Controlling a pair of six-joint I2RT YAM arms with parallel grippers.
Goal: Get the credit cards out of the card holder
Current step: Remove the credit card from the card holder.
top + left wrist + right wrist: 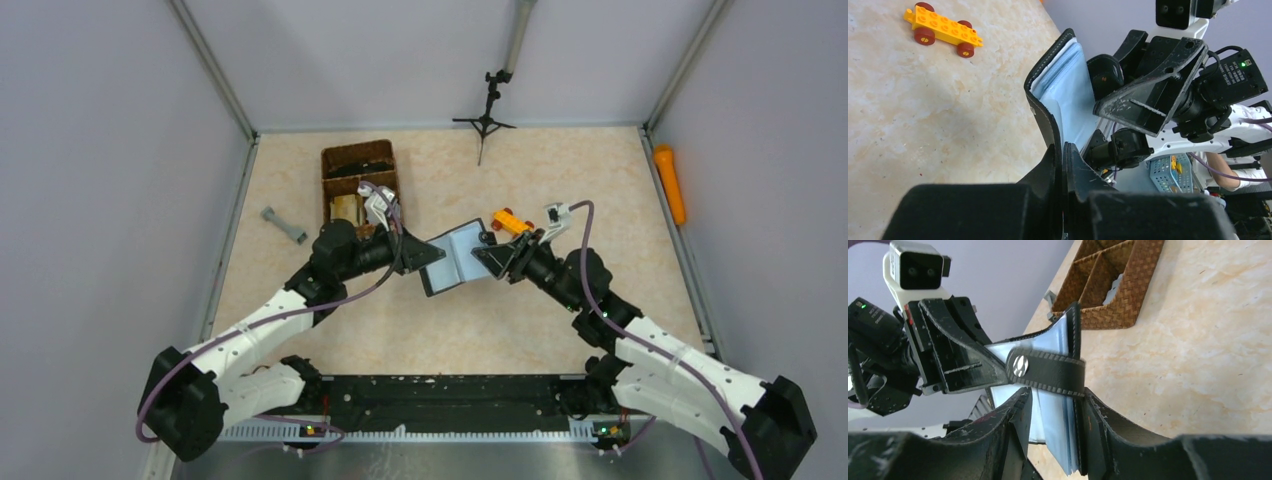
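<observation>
While the card holder [452,258] stands open, left gripper [1063,152] pinched on one flap, right gripper [1055,397] part-open astride the other.

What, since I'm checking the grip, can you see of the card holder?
The card holder is a black, leather-like folding wallet with pale stitching, shiny grey-blue pockets inside and a strap with a round metal snap. It is held open over the table. The left gripper is shut on one cover edge; the right gripper straddles the opposite edge, though whether it pinches it is unclear.
</observation>
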